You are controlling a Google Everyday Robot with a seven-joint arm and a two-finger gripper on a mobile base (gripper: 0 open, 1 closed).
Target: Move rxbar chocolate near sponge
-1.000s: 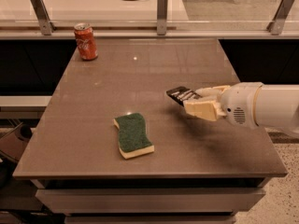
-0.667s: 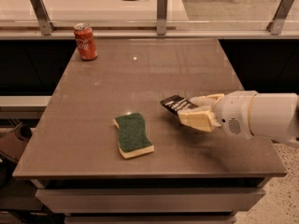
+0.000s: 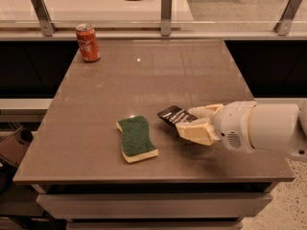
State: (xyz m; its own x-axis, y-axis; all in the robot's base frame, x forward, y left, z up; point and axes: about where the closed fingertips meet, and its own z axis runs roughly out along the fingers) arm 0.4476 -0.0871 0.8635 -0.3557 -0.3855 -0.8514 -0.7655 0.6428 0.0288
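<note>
The rxbar chocolate (image 3: 171, 115) is a small black wrapper with pale print, its right end between the cream fingers (image 3: 194, 132) of my gripper (image 3: 191, 121). The gripper reaches in from the right over the front half of the brown table (image 3: 153, 75) and is opening around the bar. The sponge (image 3: 136, 138), green face up over yellow foam, lies on the table just left of the bar, a short gap away. The bar's right part is hidden by the fingers.
An orange-red soda can (image 3: 88, 42) stands upright at the table's far left corner. A rail with metal posts (image 3: 166, 7) runs behind the table. My white arm (image 3: 264, 131) covers the table's front right part.
My gripper has carried the rxbar chocolate leftward and toward the front, closing much of the gap to the sponge. The sponge and can have not moved.
</note>
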